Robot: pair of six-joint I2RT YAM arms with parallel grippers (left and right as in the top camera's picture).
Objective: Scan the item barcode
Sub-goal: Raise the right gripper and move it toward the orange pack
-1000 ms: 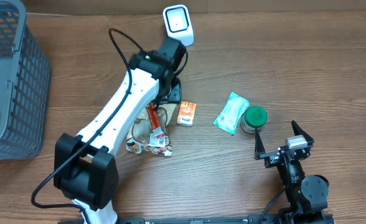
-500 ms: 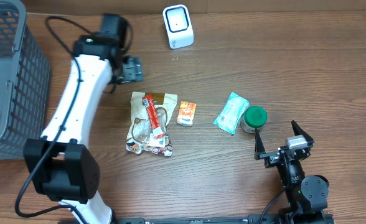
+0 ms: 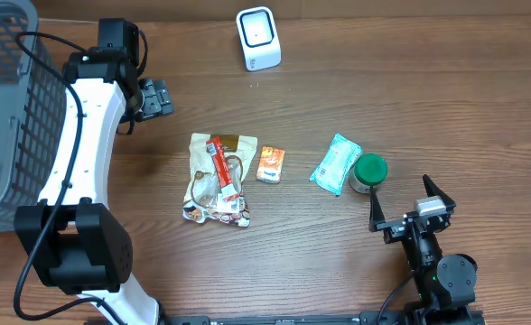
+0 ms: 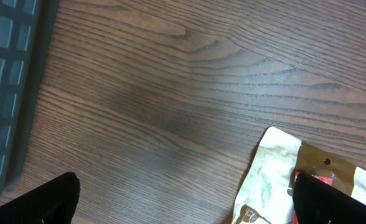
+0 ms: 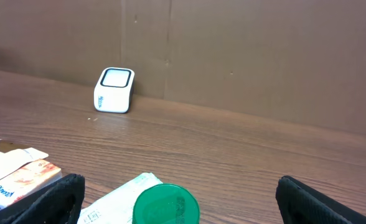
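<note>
Several items lie mid-table: a crumpled snack bag [image 3: 218,178] with a red strip, a small orange box [image 3: 269,165], a mint-green packet [image 3: 335,163] and a green-lidded tub [image 3: 369,171]. The white scanner [image 3: 257,36] stands at the back edge. My left gripper [image 3: 153,97] hovers open and empty at the back left, apart from the items. In the left wrist view the bag [image 4: 273,177] shows beside the right finger of the left gripper [image 4: 186,205]. My right gripper [image 3: 403,200] stands open near the front right, with the tub [image 5: 166,205] and scanner [image 5: 114,89] ahead of it.
A grey mesh basket [image 3: 17,108] fills the far left, close to my left arm; its wall [image 4: 9,81] shows in the left wrist view. A brown wall runs behind the scanner.
My left gripper opened wide and the arm swung from above the bag and orange box to the back left, towards the basket. The bag now lies uncovered. The right arm stayed still.
</note>
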